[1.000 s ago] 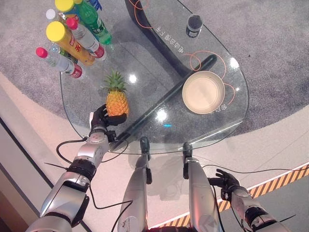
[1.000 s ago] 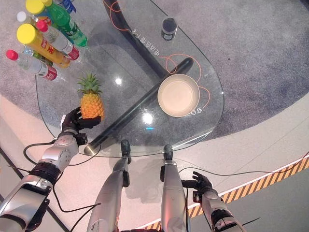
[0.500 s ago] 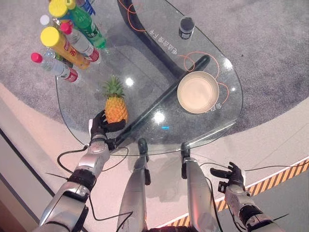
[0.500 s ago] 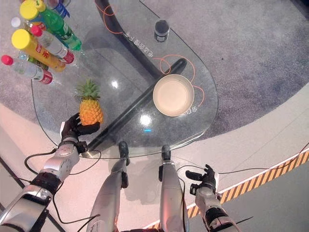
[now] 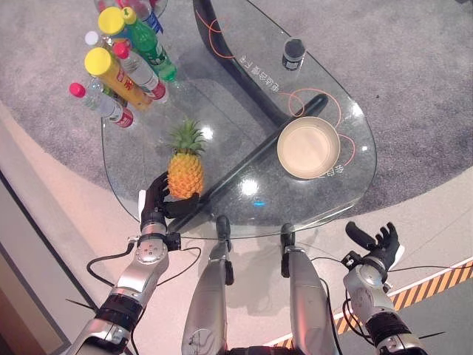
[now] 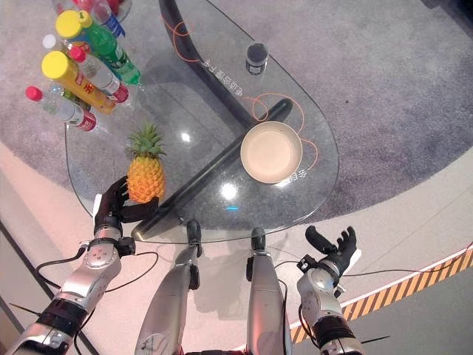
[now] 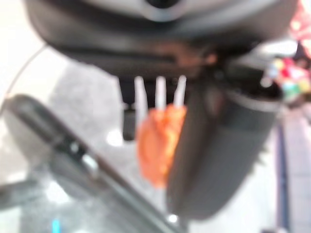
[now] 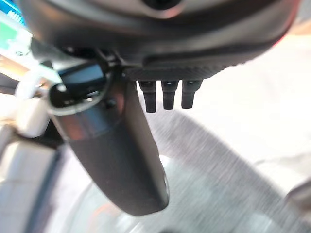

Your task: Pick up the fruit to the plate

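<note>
Left hand (image 5: 157, 203) grips pineapple (image 5: 185, 172) low; I fear tipping before plate (image 5: 308, 147). Right hand (image 5: 375, 246) splayed, moving.

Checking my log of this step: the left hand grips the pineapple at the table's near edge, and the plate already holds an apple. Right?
Not quite. The left hand does grip the pineapple at the glass table's near edge, but the plate holds nothing, as the left eye view shows.

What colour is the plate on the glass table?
The plate is pale cream or beige, plain, showing best in the left eye view.
</note>
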You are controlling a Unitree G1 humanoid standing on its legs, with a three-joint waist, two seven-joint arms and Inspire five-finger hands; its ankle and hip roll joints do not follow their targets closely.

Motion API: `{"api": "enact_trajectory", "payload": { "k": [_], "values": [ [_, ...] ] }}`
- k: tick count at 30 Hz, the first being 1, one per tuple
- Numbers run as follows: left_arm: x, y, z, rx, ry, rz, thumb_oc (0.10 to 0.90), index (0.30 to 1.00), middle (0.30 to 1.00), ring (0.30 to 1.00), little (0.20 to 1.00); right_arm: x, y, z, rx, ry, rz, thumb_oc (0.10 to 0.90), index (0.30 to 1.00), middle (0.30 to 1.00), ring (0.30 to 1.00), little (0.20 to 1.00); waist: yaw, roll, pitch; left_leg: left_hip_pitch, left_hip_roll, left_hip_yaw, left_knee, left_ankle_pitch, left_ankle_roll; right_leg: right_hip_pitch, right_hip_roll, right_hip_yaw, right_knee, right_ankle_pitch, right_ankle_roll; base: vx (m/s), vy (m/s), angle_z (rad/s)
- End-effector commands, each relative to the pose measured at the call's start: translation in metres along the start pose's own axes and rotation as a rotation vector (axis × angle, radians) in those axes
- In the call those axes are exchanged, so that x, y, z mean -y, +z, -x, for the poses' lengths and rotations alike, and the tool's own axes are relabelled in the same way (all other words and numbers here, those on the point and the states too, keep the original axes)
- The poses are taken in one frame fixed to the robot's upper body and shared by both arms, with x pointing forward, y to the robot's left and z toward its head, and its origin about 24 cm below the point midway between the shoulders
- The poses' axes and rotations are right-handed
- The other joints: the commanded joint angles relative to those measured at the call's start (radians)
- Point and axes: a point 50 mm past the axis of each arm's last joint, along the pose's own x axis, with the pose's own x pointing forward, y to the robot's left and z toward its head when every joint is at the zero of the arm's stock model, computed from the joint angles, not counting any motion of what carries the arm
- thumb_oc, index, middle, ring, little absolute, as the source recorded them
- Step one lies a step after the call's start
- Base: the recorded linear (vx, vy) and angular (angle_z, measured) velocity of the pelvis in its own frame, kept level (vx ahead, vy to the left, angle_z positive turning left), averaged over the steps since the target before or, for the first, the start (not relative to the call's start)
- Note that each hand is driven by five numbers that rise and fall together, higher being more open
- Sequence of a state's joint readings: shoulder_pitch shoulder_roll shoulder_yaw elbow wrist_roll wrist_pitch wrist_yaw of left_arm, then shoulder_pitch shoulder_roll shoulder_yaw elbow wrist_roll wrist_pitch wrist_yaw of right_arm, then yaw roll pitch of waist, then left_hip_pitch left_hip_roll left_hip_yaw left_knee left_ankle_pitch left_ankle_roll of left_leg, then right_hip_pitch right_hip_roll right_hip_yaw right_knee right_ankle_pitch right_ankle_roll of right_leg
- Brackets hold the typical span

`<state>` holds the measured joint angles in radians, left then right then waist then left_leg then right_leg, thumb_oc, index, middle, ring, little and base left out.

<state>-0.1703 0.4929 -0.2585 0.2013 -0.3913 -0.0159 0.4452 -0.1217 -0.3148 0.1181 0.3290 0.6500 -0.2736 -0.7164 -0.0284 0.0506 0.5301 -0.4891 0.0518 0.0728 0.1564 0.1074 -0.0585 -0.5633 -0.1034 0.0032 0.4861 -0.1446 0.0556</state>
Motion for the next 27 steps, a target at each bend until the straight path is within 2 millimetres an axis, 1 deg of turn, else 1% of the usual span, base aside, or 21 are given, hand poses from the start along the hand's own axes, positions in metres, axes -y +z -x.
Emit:
{"api": "enact_trajectory", "payload": {
  "k": [1, 2, 3, 4, 6, 7, 8, 9, 12, 14, 15, 18, 20, 21, 23, 25, 27],
  "values": [
    [-0.016, 0.057, 0.0, 0.33, 0.042, 0.023, 0.1, 0.3, 0.3, 0.3, 0.2, -0.014, 0.05, 0.012, 0.283, 0.182, -0.101, 0.8, 0.9, 0.9, 0.9, 0.9, -0.006, -0.046, -0.01, 0.005, -0.066, -0.029, 0.21, -0.118, 0.043, 0.137, -0.006, -0.119, -0.222, 0.18, -0.028, 0.0, 0.0, 0.0],
    [-0.017, 0.057, 0.002, 0.337, 0.038, 0.023, 0.1, 0.3, 0.3, 0.3, 0.2, -0.017, 0.054, 0.015, 0.309, 0.214, -0.115, 0.8, 0.9, 0.9, 0.9, 0.9, -0.006, -0.047, -0.01, 0.006, -0.067, -0.03, 0.209, -0.118, 0.043, 0.138, -0.005, -0.119, -0.222, 0.179, -0.028, 0.0, 0.0, 0.0],
    [-0.018, 0.057, 0.006, 0.348, 0.027, 0.027, 0.1, 0.3, 0.3, 0.3, 0.2, -0.023, 0.064, 0.023, 0.36, 0.285, -0.136, 0.8, 0.9, 0.9, 0.9, 0.9, -0.005, -0.047, -0.01, 0.016, -0.065, -0.03, 0.211, -0.126, 0.043, 0.147, -0.002, -0.119, -0.219, 0.169, -0.027, 0.0, 0.0, 0.0],
    [-0.018, 0.058, 0.006, 0.353, 0.026, 0.028, 0.1, 0.3, 0.3, 0.3, 0.2, -0.024, 0.066, 0.024, 0.368, 0.295, -0.141, 0.8, 0.9, 0.9, 0.9, 0.9, -0.006, -0.048, -0.01, 0.012, -0.066, -0.03, 0.207, -0.119, 0.043, 0.143, -0.003, -0.119, -0.222, 0.174, -0.028, 0.0, 0.0, 0.0],
    [-0.018, 0.061, 0.01, 0.38, 0.013, 0.024, 0.1, 0.3, 0.3, 0.3, 0.2, -0.031, 0.079, 0.034, 0.429, 0.394, -0.179, 0.8, 0.9, 0.9, 0.9, 0.9, -0.007, -0.05, -0.01, 0.012, -0.066, -0.027, 0.206, -0.119, 0.044, 0.143, -0.002, -0.119, -0.222, 0.172, -0.028, 0.0, 0.0, 0.0],
    [-0.017, 0.061, 0.013, 0.394, 0.005, 0.012, 0.1, 0.3, 0.3, 0.3, 0.2, -0.035, 0.086, 0.041, 0.472, 0.455, -0.182, 0.8, 0.9, 0.9, 0.9, 0.9, -0.007, -0.051, -0.01, 0.017, -0.063, -0.025, 0.213, -0.128, 0.043, 0.148, 0.001, -0.117, -0.216, 0.163, -0.027, 0.0, 0.0, 0.0],
    [-0.017, 0.062, 0.013, 0.4, 0.005, 0.012, 0.1, 0.3, 0.3, 0.3, 0.2, -0.036, 0.088, 0.042, 0.481, 0.466, -0.184, 0.8, 0.9, 0.9, 0.9, 0.9, -0.007, -0.052, -0.01, 0.013, -0.063, -0.024, 0.21, -0.122, 0.044, 0.143, 0.0, -0.117, -0.219, 0.169, -0.027, 0.0, 0.0, 0.0],
    [-0.016, 0.067, 0.015, 0.428, -0.015, 0.009, 0.1, 0.3, 0.3, 0.3, 0.2, -0.045, 0.102, 0.052, 0.544, 0.594, -0.207, 0.8, 0.9, 0.9, 0.9, 0.9, -0.006, -0.054, -0.01, 0.01, -0.061, -0.022, 0.216, -0.124, 0.044, 0.139, 0.002, -0.114, -0.211, 0.166, -0.026, 0.0, 0.0, 0.0],
    [-0.013, 0.076, 0.018, 0.471, -0.065, 0.009, 0.1, 0.3, 0.3, 0.3, 0.2, -0.058, 0.118, 0.065, 0.588, 0.794, -0.24, 0.8, 0.9, 0.9, 0.9, 0.9, -0.002, -0.056, -0.01, 0.003, -0.06, -0.021, 0.227, -0.127, 0.043, 0.134, 0.002, -0.114, -0.206, 0.163, -0.025, 0.0, 0.0, 0.0],
    [-0.009, 0.084, 0.019, 0.512, -0.118, 0.0, 0.1, 0.3, 0.3, 0.3, 0.2, -0.07, 0.125, 0.075, 0.583, 0.964, -0.282, 0.8, 0.9, 0.9, 0.9, 0.9, 0.003, -0.058, -0.01, -0.005, -0.061, -0.021, 0.236, -0.131, 0.042, 0.128, 0.001, -0.114, -0.201, 0.164, -0.024, -0.01, -0.041, 0.04],
    [-0.005, 0.087, 0.02, 0.524, -0.149, 0.001, 0.1, 0.3, 0.3, 0.3, 0.2, -0.077, 0.127, 0.081, 0.561, 1.049, -0.307, 0.8, 0.9, 0.9, 0.9, 0.9, 0.007, -0.06, -0.01, -0.008, -0.061, -0.021, 0.241, -0.134, 0.041, 0.128, 0.001, -0.115, -0.2, 0.164, -0.023, -0.01, -0.045, 0.06],
    [0.0, 0.09, 0.02, 0.536, -0.186, 0.002, 0.1, 0.3, 0.3, 0.3, 0.2, -0.085, 0.128, 0.087, 0.549, 1.127, -0.34, 0.8, 0.9, 0.9, 0.9, 0.9, 0.008, -0.062, -0.01, -0.009, -0.06, -0.02, 0.244, -0.133, 0.04, 0.127, 0.0, -0.116, -0.199, 0.165, -0.023, 0.0, -0.022, 0.06],
    [0.009, 0.097, 0.022, 0.56, -0.25, 0.005, 0.1, 0.3, 0.3, 0.3, 0.2, -0.098, 0.128, 0.095, 0.502, 1.216, -0.387, 0.8, 0.9, 0.9, 0.9, 0.9, 0.013, -0.062, -0.01, -0.012, -0.061, -0.021, 0.253, -0.135, 0.039, 0.125, -0.001, -0.118, -0.194, 0.165, -0.022, 0.0, -0.016, 0.01],
    [0.018, 0.101, 0.023, 0.58, -0.287, 0.012, 0.1, 0.3, 0.3, 0.3, 0.2, -0.108, 0.125, 0.1, 0.467, 1.256, -0.401, 0.8, 0.9, 0.9, 0.9, 0.9, 0.017, -0.061, -0.01, -0.015, -0.061, -0.021, 0.256, -0.133, 0.039, 0.126, -0.002, -0.12, -0.194, 0.167, -0.023, 0.0, -0.023, 0.04],
    [0.024, 0.105, 0.025, 0.602, -0.318, 0.011, 0.1, 0.3, 0.3, 0.3, 0.2, -0.115, 0.121, 0.103, 0.434, 1.264, -0.384, 0.8, 0.9, 0.9, 0.9, 0.9, 0.021, -0.06, -0.01, -0.018, -0.063, -0.023, 0.26, -0.133, 0.037, 0.125, -0.003, -0.12, -0.192, 0.166, -0.023, 0.0, -0.011, 0.05],
    [0.031, 0.112, 0.028, 0.628, -0.357, 0.012, 0.1, 0.3, 0.3, 0.3, 0.2, -0.123, 0.115, 0.102, 0.379, 1.253, -0.367, 0.8, 0.9, 0.9, 0.9, 0.9, 0.025, -0.058, -0.01, -0.018, -0.063, -0.023, 0.261, -0.13, 0.036, 0.127, -0.008, -0.125, -0.196, 0.17, -0.023, 0.0, -0.006, 0.06],
    [0.034, 0.116, 0.031, 0.649, -0.379, 0.007, 0.1, 0.3, 0.3, 0.3, 0.2, -0.127, 0.11, 0.102, 0.341, 1.254, -0.373, 0.8, 0.9, 0.9, 0.9, 0.9, 0.028, -0.055, -0.01, -0.016, -0.063, -0.025, 0.263, -0.127, 0.034, 0.13, -0.008, -0.125, -0.195, 0.169, -0.023, 0.01, -0.001, 0.02]
  ]
}}
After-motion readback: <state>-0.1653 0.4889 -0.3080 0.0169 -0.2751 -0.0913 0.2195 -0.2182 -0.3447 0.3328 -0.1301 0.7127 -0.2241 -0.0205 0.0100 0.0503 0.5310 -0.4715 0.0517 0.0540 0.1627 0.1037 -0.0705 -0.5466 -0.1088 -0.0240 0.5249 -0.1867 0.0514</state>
